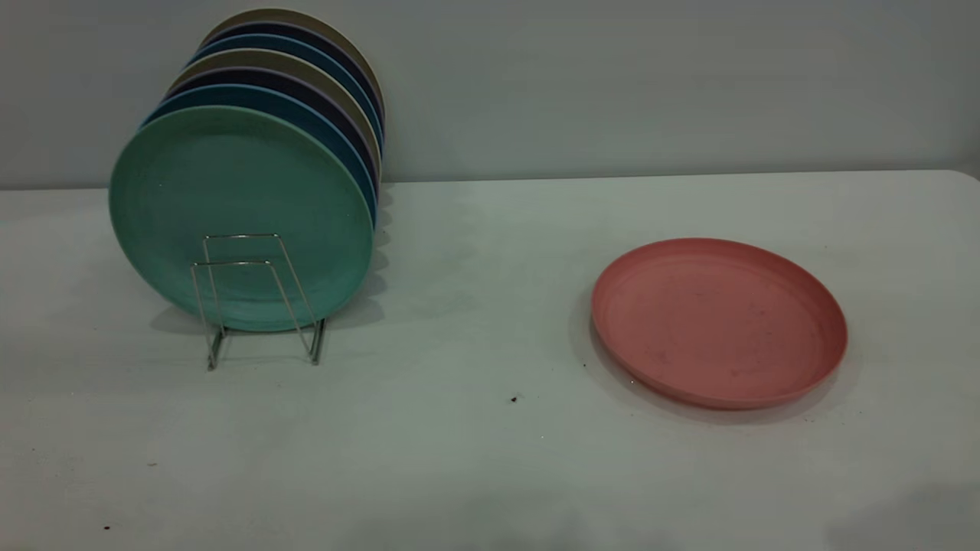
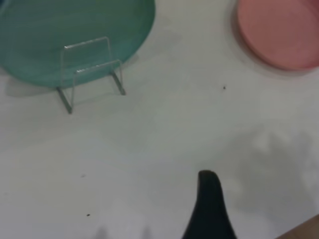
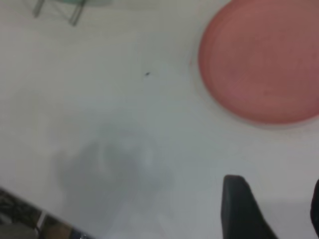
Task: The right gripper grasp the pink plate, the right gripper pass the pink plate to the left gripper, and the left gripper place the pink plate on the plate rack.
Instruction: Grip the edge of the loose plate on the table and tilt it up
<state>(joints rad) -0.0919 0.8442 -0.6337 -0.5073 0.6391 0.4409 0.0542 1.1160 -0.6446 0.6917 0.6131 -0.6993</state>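
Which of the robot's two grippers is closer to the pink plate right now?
Likely the right. The right gripper hovers a short way off the pink plate; the left gripper sits farther off, between it and the plate rack. Neither touches it.

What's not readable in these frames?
- Left gripper: left wrist view shows one finger only, the rest cut by the frame edge; jaws open.
- Plate rack: rear loops hidden behind the stacked plates, exterior view.
- Pink plate: cropped in both wrist views.

Plain pale grey wall [image 1: 651, 84] behind white table [image 1: 475, 459] w/ few dark specks.
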